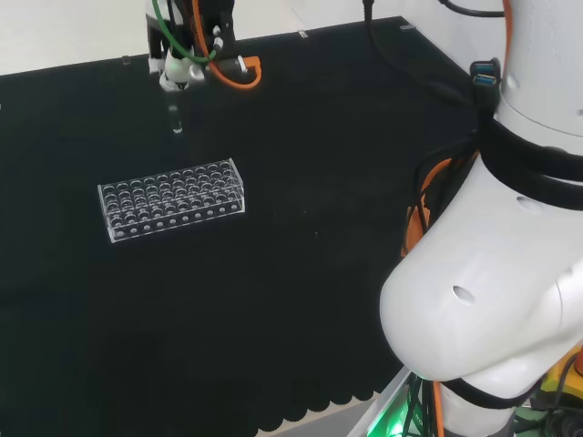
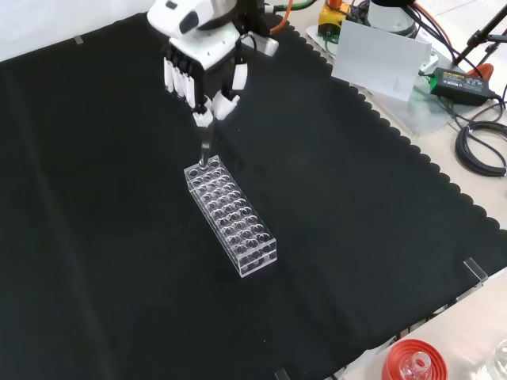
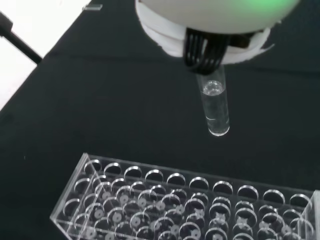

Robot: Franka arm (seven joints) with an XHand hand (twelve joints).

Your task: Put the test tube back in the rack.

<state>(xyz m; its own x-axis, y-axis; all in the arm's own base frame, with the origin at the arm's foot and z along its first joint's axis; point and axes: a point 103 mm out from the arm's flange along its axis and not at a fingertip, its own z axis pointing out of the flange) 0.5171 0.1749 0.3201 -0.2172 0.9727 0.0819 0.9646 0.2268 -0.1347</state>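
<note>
A clear glass test tube (image 3: 215,111) hangs upright in the air, its rounded bottom pointing down at the black cloth (image 2: 356,237), pinched at its top between the curled fingertips (image 2: 207,113) of the black and white hand (image 2: 202,67). In the front view the tube's lower end (image 2: 203,154) sits just above the far end of the clear plastic test tube rack (image 2: 231,218), not yet inside any hole. In the head view the tube (image 1: 175,116) hangs beyond the rack (image 1: 171,198), slightly apart from its far edge. The rack lies flat on the cloth, its rows of round holes open. At the near right of the front view a red ribbed ring stand (image 2: 412,362) stands off the cloth's scalloped edge.
</note>
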